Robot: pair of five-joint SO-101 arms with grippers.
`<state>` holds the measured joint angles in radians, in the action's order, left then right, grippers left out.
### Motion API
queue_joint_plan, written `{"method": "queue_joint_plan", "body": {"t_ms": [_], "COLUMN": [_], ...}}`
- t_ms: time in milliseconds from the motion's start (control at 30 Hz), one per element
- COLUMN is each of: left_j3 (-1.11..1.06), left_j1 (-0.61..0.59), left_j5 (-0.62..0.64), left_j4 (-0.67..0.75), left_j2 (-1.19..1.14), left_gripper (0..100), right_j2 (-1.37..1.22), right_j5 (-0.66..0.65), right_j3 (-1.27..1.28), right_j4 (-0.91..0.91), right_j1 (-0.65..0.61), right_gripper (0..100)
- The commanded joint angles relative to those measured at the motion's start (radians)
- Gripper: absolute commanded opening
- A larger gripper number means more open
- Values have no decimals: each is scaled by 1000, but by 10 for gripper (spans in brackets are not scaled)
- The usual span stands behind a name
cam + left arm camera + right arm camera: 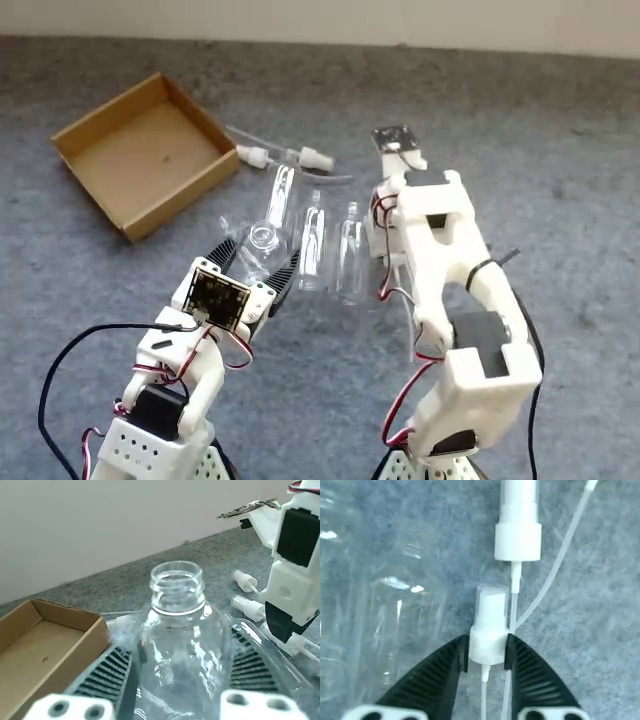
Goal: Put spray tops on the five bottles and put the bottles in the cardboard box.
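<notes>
My left gripper is shut on a clear bottle, held upright with its open neck upward and no top on it. Three more clear bottles lie on the grey carpet just beyond and beside it. My right gripper is shut on a white spray top with a thin tube, low over the carpet next to a lying bottle. A second spray top lies just ahead of it. The open cardboard box sits at the far left with nothing in it.
Two loose spray tops lie on the carpet between the box and the right arm. In the left wrist view the right arm stands close by, with spray tops beneath it. A pale wall borders the far edge.
</notes>
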<state>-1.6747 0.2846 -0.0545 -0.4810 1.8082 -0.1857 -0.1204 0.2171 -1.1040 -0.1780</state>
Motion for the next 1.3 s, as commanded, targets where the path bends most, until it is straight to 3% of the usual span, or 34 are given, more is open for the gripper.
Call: {"method": "queue_joint_plan", "body": {"t_ms": [0,467,667,933,1267], "left_j3": [-19,-19,-19,-19,-19], "left_j1": [12,13,10,12,10], "left_j5": [11,9,9,9,9], "left_j4": [-2,-3,-3,-3,-3], "left_j2": [16,16,16,16,16], "left_gripper": [66,66,66,66,66], "right_j2": [99,99,99,94,-77], "right_j5": [2,0,0,0,0], "right_j3": [-44,-42,-44,-36,-39], "right_j4": [8,16,18,59,59], "right_j1": [-10,-12,-15,-12,-27], "right_gripper": [37,40,120,121,121]}}
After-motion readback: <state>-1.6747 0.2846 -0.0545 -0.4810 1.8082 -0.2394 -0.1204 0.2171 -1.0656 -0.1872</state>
